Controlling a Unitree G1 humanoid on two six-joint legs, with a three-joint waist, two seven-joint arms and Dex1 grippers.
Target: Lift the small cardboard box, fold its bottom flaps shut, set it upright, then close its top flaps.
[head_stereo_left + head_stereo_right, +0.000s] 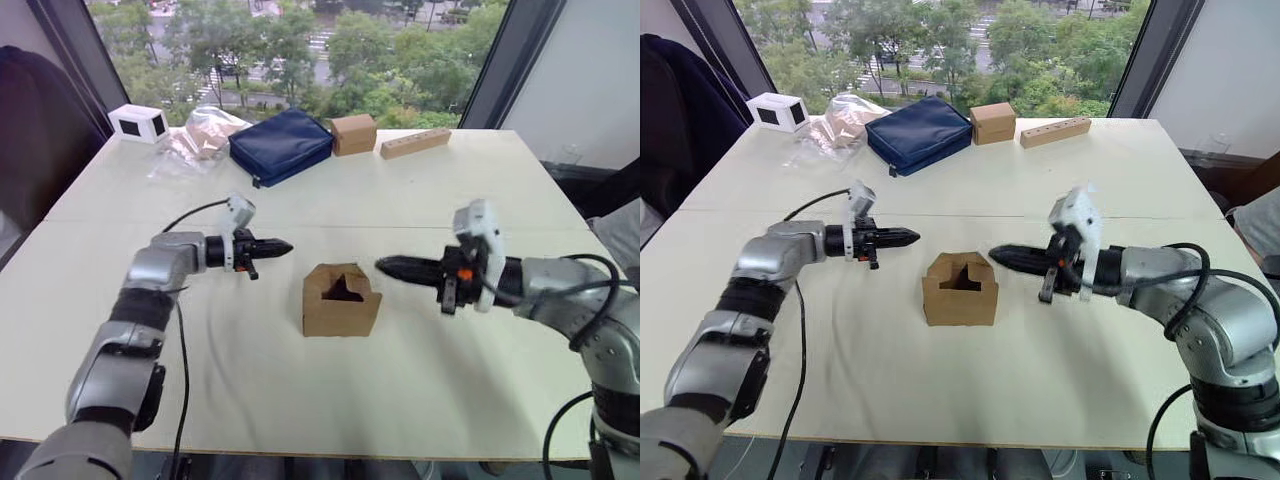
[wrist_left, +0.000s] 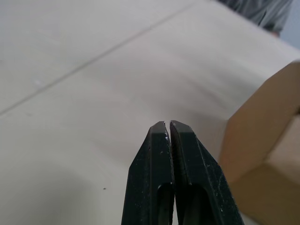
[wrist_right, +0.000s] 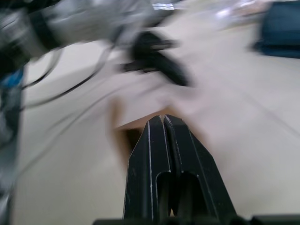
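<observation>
The small cardboard box [image 1: 341, 301] stands upright in the middle of the table. Its top flaps [image 1: 343, 283] are partly folded inward, leaving a dark gap in the middle. The bottom flaps are hidden under the box. My left gripper [image 1: 286, 245] is shut and empty, hovering to the left of the box and slightly behind it. My right gripper [image 1: 382, 266] is shut too, its tip just right of the box's top edge. In the left wrist view, a corner of the box [image 2: 262, 140] sits beside the shut fingers [image 2: 159, 154].
At the table's far side lie a navy pouch [image 1: 281, 145], another small brown box [image 1: 353, 133], a long wooden block [image 1: 415, 142], a clear plastic bag [image 1: 196, 135] and a white device [image 1: 138, 122]. Open tabletop [image 1: 330, 390] surrounds the box.
</observation>
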